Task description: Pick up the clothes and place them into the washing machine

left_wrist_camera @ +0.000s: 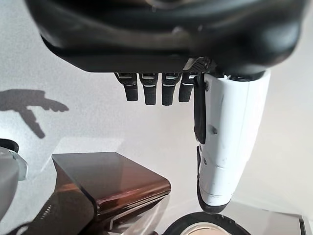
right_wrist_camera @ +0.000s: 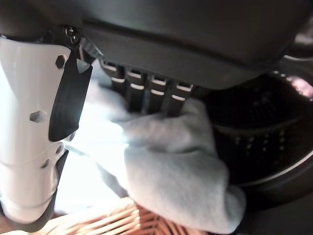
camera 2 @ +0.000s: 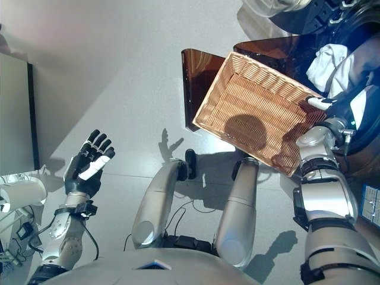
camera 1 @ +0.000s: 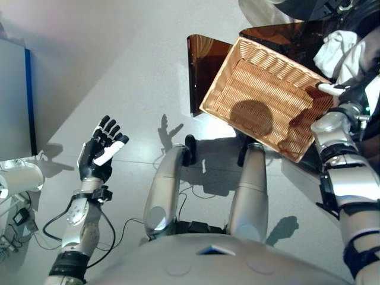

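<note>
A white cloth (camera 1: 335,47) lies bunched at the mouth of the washing machine (camera 2: 350,24) at the upper right, half over the dark drum's (right_wrist_camera: 264,132) rim. My right hand (camera 1: 329,89) reaches past the wicker basket (camera 1: 267,83) to it. In the right wrist view its fingers (right_wrist_camera: 146,93) rest straight on the cloth (right_wrist_camera: 171,166) and the white-covered thumb stands out beside them. The basket is tilted and holds nothing. My left hand (camera 1: 101,148) hangs open over the floor at the left, palm inward, with nothing in it.
The basket rests on a brown translucent stand (camera 1: 205,65) in front of the machine. A grey cabinet (camera 1: 15,101) stands at the left edge, with a white cylinder (camera 1: 21,178) and small gear below it.
</note>
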Robot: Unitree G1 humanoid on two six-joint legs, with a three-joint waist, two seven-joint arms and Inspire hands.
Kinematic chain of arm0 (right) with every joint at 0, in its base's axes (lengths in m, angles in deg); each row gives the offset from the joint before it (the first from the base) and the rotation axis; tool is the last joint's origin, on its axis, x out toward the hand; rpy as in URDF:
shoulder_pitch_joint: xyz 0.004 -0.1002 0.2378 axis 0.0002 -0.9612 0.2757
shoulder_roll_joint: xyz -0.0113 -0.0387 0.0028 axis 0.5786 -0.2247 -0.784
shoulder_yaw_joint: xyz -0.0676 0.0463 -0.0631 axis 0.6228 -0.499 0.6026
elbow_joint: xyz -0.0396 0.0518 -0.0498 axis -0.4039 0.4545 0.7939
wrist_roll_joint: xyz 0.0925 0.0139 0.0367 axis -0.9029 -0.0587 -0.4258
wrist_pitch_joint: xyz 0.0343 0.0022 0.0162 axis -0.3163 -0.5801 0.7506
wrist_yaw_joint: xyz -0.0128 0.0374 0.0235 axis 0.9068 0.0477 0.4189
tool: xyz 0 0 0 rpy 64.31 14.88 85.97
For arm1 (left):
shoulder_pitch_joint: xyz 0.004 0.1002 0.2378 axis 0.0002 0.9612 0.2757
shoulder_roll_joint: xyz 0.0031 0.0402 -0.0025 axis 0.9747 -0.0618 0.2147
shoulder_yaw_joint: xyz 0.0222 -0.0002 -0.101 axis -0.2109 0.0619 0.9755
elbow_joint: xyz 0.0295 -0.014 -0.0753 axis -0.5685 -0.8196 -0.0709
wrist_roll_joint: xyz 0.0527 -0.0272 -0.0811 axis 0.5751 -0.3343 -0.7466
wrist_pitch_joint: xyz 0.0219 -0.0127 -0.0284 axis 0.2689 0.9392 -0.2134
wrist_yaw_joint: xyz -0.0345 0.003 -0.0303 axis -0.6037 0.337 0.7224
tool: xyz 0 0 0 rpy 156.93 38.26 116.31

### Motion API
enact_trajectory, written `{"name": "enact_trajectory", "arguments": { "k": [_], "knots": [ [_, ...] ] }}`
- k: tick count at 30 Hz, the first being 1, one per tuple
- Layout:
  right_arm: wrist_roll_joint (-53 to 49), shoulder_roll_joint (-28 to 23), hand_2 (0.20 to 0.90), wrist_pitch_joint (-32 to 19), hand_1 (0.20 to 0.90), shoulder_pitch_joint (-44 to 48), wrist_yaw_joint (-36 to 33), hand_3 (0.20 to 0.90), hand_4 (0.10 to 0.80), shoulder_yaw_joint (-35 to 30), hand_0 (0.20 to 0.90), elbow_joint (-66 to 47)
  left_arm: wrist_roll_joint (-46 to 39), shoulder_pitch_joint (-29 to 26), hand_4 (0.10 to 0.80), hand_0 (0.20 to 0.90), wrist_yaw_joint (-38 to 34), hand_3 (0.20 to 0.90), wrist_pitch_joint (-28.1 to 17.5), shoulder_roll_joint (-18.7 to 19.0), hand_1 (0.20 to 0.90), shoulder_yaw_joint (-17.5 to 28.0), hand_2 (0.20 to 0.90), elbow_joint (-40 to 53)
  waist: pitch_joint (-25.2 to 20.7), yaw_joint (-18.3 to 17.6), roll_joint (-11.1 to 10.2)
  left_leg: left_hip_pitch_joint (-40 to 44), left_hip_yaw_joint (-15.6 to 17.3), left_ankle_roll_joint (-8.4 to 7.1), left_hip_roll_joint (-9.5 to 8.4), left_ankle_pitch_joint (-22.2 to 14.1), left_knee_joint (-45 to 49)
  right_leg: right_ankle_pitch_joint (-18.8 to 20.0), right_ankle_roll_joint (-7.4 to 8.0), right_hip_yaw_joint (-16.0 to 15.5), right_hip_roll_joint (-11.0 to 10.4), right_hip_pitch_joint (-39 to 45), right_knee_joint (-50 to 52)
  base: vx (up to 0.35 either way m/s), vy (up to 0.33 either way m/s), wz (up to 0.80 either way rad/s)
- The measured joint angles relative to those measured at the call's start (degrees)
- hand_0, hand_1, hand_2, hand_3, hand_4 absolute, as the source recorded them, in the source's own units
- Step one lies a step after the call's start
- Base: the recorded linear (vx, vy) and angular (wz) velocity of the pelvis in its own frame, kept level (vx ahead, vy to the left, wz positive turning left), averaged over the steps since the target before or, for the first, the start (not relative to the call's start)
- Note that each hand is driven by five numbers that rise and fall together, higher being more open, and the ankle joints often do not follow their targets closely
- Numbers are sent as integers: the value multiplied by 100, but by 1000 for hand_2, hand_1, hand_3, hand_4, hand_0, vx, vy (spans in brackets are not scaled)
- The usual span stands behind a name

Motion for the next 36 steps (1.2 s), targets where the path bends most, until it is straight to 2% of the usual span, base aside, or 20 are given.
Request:
{"name": "enact_trajectory", "arguments": {
  "k": [8, 14, 16, 18, 20, 21, 26, 29, 31, 32, 36],
  "knots": [
    [-92, -165, 200, 0, 200, 236, 136, 200, 300, 21, 200, 185, -7, 40, 800, 900, 3, 900, 0, 99, 900, 4, 900, 3, 3, -4, -10, -92, -34, 1, 13, -10, 98, -7, 16, 12, 16, -80, 55, 0, 0, 0],
    [-35, -154, 200, 7, 200, 296, 329, 200, 300, 415, 200, 417, -33, 68, 800, 900, 7, 900, 1, 126, 900, 15, 900, 24, 10, 0, -21, -98, -31, -6, 13, -20, 97, -8, 15, 10, 23, -89, 61, 0, 0, 0],
    [-121, -149, 200, 5, 200, 381, 434, 200, 300, 310, 200, 620, -37, 86, 800, 900, 2, 900, 2, 148, 900, 22, 900, 104, 15, 7, -27, -116, -27, -8, 12, -21, 96, -9, 14, 11, 21, -104, 58, 0, 0, 0],
    [-588, -136, 200, -19, 200, 471, 497, 200, 300, -125, 200, 612, -34, 92, 800, 900, 5, 900, 3, 160, 900, 91, 900, 148, 9, 2, -38, -171, -26, -6, 9, -22, 97, -6, 17, 19, 20, -170, 53, 0, 0, 0],
    [-1494, -114, 200, -278, 200, 485, 500, 200, 300, -702, 200, 474, -33, 94, 800, 900, -51, 900, 7, 180, 900, 185, 900, 139, 12, -6, -44, -179, -22, -4, 8, -23, 93, -4, 21, 34, 25, -187, 53, 7, 1, -3],
    [-1749, -110, 200, -333, 200, 509, 483, 200, 300, -760, 200, 451, -33, 91, 800, 900, -79, 900, 7, 206, 900, 204, 900, 140, 11, -10, -43, -175, -22, -3, 8, -27, 92, -4, 21, 38, 26, -186, 49, 0, 0, 0],
    [-3824, -19, 200, -1241, 200, 580, 611, 200, 300, -1618, 200, -41, -35, 112, 800, 900, -172, 900, 11, 401, 900, 266, 900, 170, 4, 9, -32, -159, 13, 7, -10, 10, -68, 45, 40, 63, 13, -191, -80, 0, 0, 0],
    [-4834, -10, 200, -1542, 200, 680, 635, 200, 300, -1962, 200, -43, -58, 121, 800, 900, -226, 900, 16, 401, 900, 289, 900, 170, -10, 15, -12, -131, 87, 76, -34, 100, -258, 140, 24, 82, -11, -192, -244, 5, 9, -1],
    [-5356, 11, 200, -1723, 200, 791, 636, 200, 300, -2160, 200, -43, -71, 120, 800, 900, -225, 900, 44, 396, 900, 275, 900, 170, -23, 17, 9, -44, 186, 85, -50, 190, -454, 211, 43, 157, -46, -184, -373, 15, 13, -6],
    [-5545, 7, 200, -1822, 200, 815, 638, 200, 300, -2228, 200, -58, -82, 114, 800, 900, -223, 900, 48, 396, 900, 261, 900, 180, -50, -1, 49, -26, 203, 96, -115, 221, -528, 219, 57, 166, -74, -177, -406, 0, 0, 0],
    [-5972, 4, 200, -2052, 200, 837, 601, 200, 300, -2421, 200, -68, -149, 90, 800, 900, -226, 900, 54, 383, 900, 169, 900, 239, -61, 18, 202, 159, 231, 100, -204, 296, -755, 246, 113, 166, -150, -42, -488, 22, -3, 6]
  ]
}}
